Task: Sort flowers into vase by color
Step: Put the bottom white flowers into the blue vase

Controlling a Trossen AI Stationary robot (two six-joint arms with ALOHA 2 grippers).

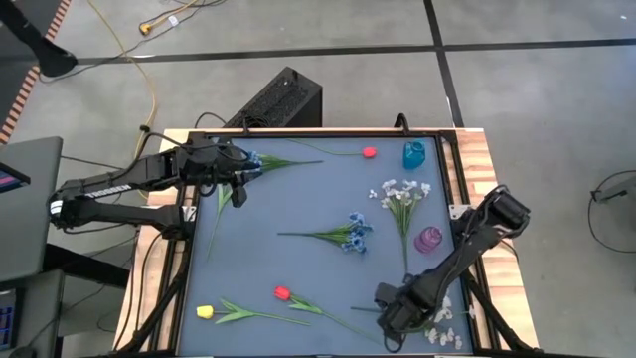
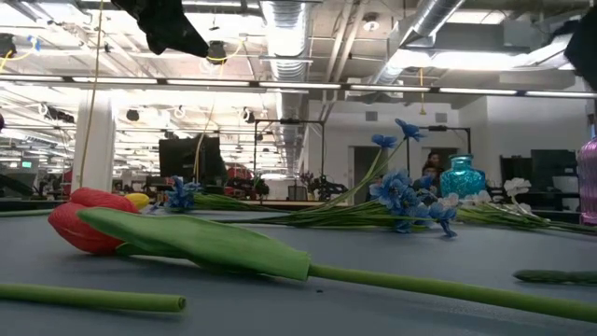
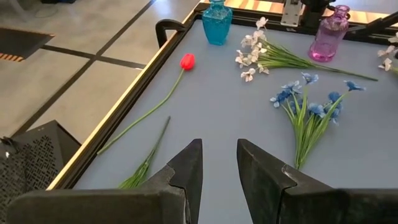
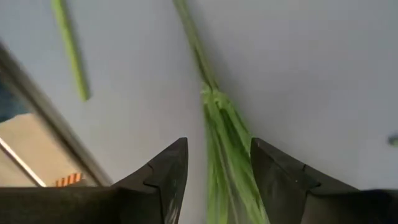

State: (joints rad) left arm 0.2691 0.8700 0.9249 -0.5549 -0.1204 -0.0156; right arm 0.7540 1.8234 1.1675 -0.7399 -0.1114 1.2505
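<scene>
The flowers lie flat on the grey-blue table top (image 1: 298, 199). A blue spray (image 1: 254, 159) lies by my left gripper (image 1: 237, 179), which is open; its green stem (image 3: 146, 163) runs beside the fingers, apart from them. My right gripper (image 4: 219, 163) is open near the table's near right corner, pointing down. Its fingers stand on either side of a leafy green stem (image 4: 222, 140) that leads to a white spray (image 1: 443, 334). A blue vase (image 1: 413, 154) and a purple vase (image 1: 428, 240) stand upright at the right.
Also lying on the table are a red bud (image 1: 370, 152) on a long stem at the far edge, a white spray (image 1: 401, 193), a blue cluster (image 1: 354, 234), a red tulip (image 1: 282, 292) and a yellow one (image 1: 205, 311). A raised black rim (image 1: 189, 249) frames the table.
</scene>
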